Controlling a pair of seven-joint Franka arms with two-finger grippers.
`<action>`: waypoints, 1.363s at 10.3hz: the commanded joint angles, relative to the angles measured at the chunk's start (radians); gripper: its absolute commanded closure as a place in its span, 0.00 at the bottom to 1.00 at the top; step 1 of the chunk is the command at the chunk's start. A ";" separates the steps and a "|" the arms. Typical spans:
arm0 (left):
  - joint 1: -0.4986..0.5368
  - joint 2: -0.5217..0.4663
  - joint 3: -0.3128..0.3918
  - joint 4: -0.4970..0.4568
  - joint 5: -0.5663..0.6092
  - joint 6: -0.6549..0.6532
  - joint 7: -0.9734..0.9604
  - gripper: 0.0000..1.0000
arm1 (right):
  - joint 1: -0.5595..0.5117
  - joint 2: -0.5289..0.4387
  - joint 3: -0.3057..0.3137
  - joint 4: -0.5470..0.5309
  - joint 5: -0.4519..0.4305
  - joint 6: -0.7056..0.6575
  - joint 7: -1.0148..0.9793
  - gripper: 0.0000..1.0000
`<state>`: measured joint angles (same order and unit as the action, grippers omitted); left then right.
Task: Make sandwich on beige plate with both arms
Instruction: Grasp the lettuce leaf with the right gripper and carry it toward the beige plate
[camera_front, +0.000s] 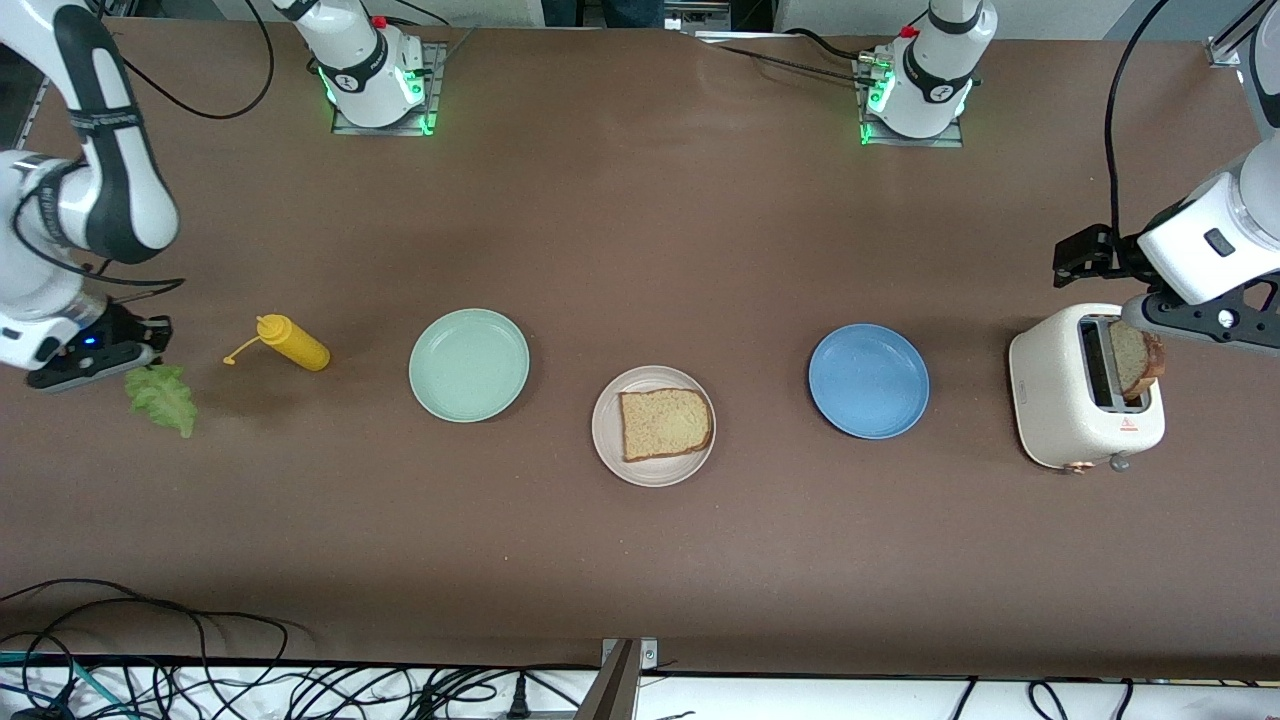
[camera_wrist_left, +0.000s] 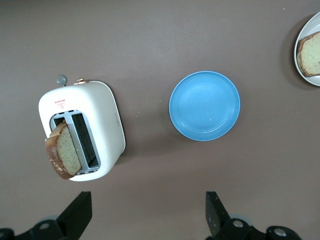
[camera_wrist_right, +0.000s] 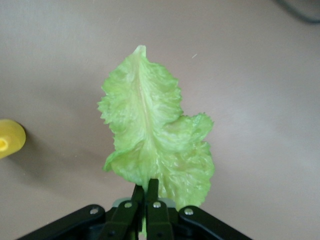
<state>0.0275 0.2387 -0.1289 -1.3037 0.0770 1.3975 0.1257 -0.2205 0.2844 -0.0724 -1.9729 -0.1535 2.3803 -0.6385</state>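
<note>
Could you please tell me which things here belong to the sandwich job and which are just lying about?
Job: round beige plate; brown bread slice on it; bread slice in white toaster; green lettuce leaf.
Lying about: mint-green plate; blue plate; yellow squeeze bottle.

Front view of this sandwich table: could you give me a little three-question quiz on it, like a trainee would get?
1. True or false: the right gripper is shut on the lettuce leaf.
2. What lies on the beige plate? A) one bread slice B) the yellow squeeze bottle C) nothing
3. Fill in: the second bread slice stands in a slot of the white ____, with the open left gripper over the table beside it.

Key: 1 true; 2 A; 3 toaster.
</note>
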 joint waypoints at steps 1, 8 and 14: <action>0.009 -0.012 -0.003 -0.008 -0.019 0.000 0.014 0.00 | 0.006 0.013 0.057 0.225 0.014 -0.244 0.008 1.00; 0.008 -0.012 -0.005 -0.008 -0.020 -0.005 0.014 0.00 | 0.320 0.031 0.155 0.450 0.128 -0.572 0.835 1.00; 0.009 -0.012 -0.005 -0.009 -0.020 -0.005 0.015 0.00 | 0.711 0.194 0.155 0.485 0.152 -0.351 1.702 1.00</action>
<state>0.0283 0.2389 -0.1312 -1.3055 0.0768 1.3975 0.1257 0.4355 0.4118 0.0955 -1.5464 -0.0105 1.9976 0.9019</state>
